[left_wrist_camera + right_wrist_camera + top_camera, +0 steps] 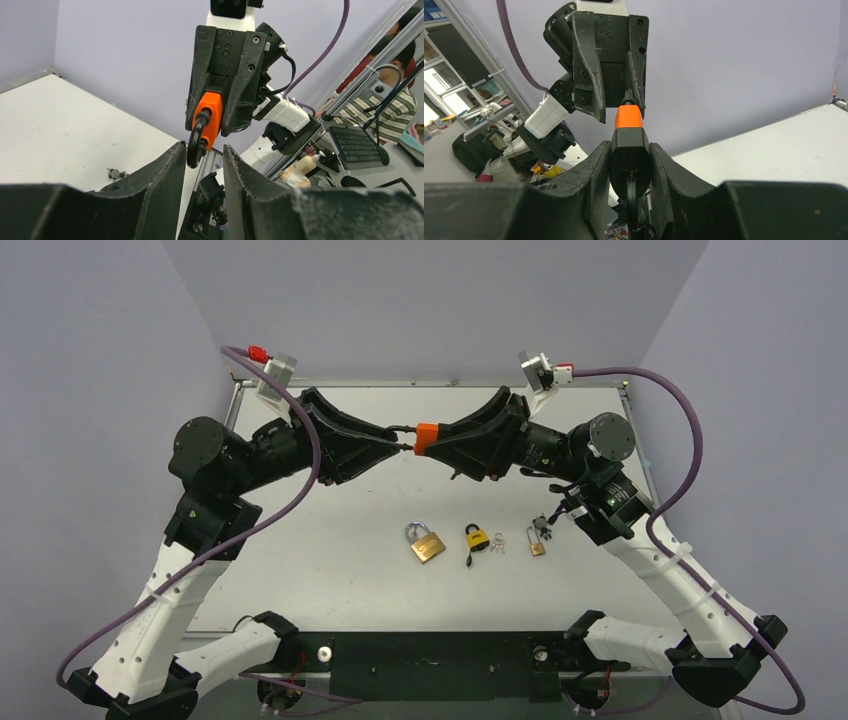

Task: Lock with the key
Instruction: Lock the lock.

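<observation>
Orange-and-black padlock (427, 437), a blocky plastic-cased body with a curved dark metal shackle (402, 429), hangs in mid-air above the matte white table (330, 570), in the upper middle of the overhead frame. Its long axis runs level across that view, with the shackle toward frame left and the black end toward frame right. The right gripper (432, 440), black with rough-edged fingers, pinches the black half of the body. The left gripper (400, 446) meets it tip to tip. Its fingers stand slightly apart with the shackle's loop at their gap, and whether they grip it cannot be told. Lower on the table, right of centre, lie a brass padlock (427, 544), a black-and-yellow padlock (476, 536) beside small silver keys (498, 544), and a tiny brass padlock (537, 544).
</observation>
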`<state>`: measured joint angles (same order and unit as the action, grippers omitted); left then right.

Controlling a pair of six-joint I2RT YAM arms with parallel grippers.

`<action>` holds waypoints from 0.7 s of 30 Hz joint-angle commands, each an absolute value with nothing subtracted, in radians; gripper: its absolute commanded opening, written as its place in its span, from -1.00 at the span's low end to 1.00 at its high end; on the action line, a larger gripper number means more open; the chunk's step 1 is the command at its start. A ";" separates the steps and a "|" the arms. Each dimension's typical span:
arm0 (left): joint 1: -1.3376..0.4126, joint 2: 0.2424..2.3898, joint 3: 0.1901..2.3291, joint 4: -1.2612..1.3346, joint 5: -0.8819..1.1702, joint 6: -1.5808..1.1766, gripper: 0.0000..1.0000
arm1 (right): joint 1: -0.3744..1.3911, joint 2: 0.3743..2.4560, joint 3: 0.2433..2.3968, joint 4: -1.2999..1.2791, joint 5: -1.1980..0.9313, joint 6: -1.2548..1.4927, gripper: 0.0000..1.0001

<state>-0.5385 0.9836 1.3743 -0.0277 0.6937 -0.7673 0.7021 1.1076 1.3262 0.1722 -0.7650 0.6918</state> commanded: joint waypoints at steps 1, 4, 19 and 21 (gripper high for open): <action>-0.544 0.960 1.464 -0.208 0.740 -0.613 -0.36 | 0.710 1.072 1.310 0.265 -0.775 0.735 -1.00; -0.544 0.955 1.481 -0.278 0.753 -0.565 -0.35 | 0.711 1.061 1.287 0.297 -0.796 0.761 -1.00; -0.545 0.957 1.514 -0.355 0.782 -0.520 -0.33 | 0.717 1.052 1.255 0.370 -0.904 0.856 -1.00; -0.545 0.956 1.515 -0.343 0.787 -0.527 -0.33 | 0.719 1.054 1.255 0.352 -0.906 0.844 -1.00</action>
<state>-0.5415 0.9588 1.4605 -0.3580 0.7643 -0.5373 0.7086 1.0851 1.2480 0.2760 -0.8871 0.8436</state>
